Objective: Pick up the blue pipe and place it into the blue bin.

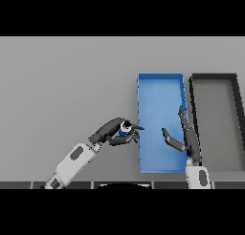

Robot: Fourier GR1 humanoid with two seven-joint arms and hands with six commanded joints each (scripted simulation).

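White forearms with grey oval patches, seemingly, end in dark left hand and right hand.

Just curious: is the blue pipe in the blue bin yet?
Not yet. The left hand holds the blue pipe at the blue bin's left edge.

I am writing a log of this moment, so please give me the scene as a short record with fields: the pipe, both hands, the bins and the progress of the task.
blue pipe: held in the left hand, just outside the left wall of the blue bin
left hand: fingers curled round the pipe, above the grey table
right hand: open, fingers straight, over the right part of the blue bin, holding nothing
blue bin: nothing lying in it
black bin: right of the blue bin, beside it
progress: pipe picked up, not yet in the bin
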